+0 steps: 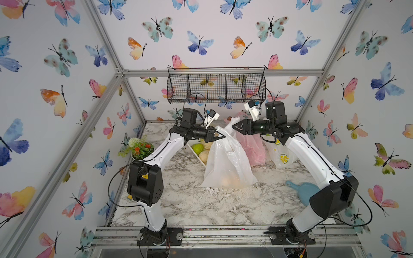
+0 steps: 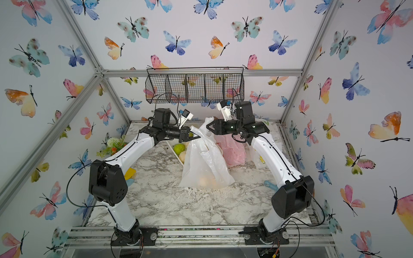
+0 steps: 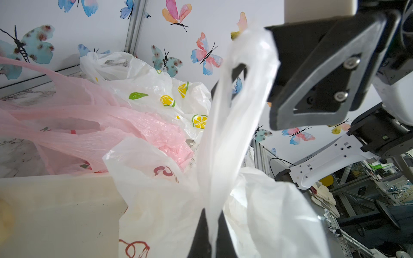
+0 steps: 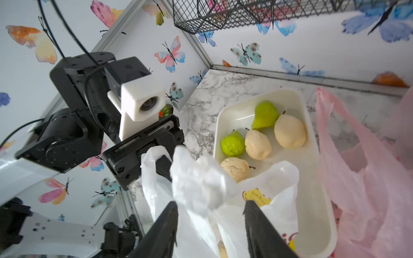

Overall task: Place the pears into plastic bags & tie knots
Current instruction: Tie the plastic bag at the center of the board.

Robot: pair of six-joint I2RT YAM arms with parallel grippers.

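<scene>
A white plastic bag (image 1: 228,160) (image 2: 205,163) with red doodles stands mid-table, and pale pears (image 1: 230,181) show through its bottom. My left gripper (image 1: 223,135) (image 3: 211,214) is shut on one handle strip (image 3: 234,111), pulled upward. My right gripper (image 1: 234,128) (image 4: 211,202) faces it, open, with the other crumpled handle (image 4: 196,178) loose between its fingers. Behind the bag, a white tray (image 4: 312,201) holds two green pears (image 4: 264,115) and three cream pears (image 4: 289,131). A pink bag (image 1: 252,149) (image 4: 357,167) and a lemon-print bag (image 1: 281,156) (image 3: 156,89) lie slumped at the back right. No knots show.
A black wire basket (image 1: 215,88) hangs on the back wall just above both wrists. A flower pot (image 1: 139,148) stands at the left edge. A blue scoop (image 1: 301,189) lies by the right arm's elbow.
</scene>
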